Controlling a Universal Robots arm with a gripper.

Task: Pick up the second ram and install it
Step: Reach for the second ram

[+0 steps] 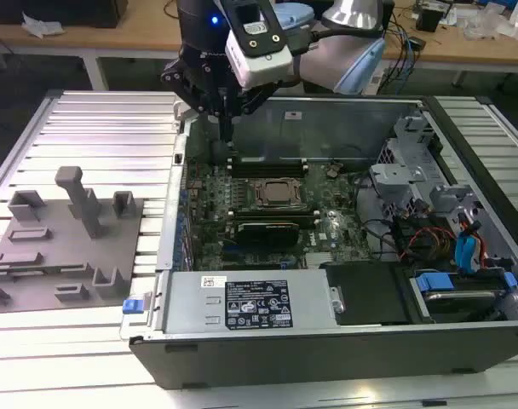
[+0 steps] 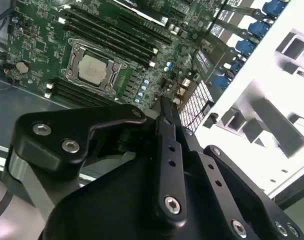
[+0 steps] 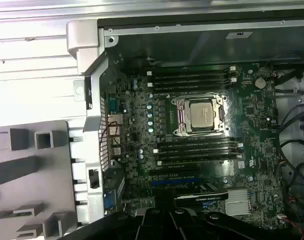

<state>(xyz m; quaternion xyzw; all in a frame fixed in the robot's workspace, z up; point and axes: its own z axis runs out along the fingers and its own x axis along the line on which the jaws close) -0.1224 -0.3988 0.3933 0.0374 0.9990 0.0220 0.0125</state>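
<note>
My gripper (image 1: 228, 135) hangs over the far corner of the open computer case (image 1: 157, 281), towards the exterior view's left, above the motherboard (image 1: 327, 230). Its fingers (image 2: 164, 112) meet at a narrow tip and look shut, with nothing between them. The processor (image 3: 201, 114) lies bare in its socket, with long black sockets on both sides of it. Dark sticks seem to stand in the sockets (image 1: 267, 227) on its near side. I cannot tell whether one of them is the second ram. The gripper (image 3: 167, 220) also shows in the first wrist view.
A grey fixture (image 1: 63, 230) with posts and slots lies on the ribbed metal table (image 1: 97, 119) at the exterior view's left. The power supply (image 1: 250, 302) lines the case's near side. A drive cage and cables (image 1: 429, 213) crowd the right. The arm's pale blue joint cover shows behind the gripper.
</note>
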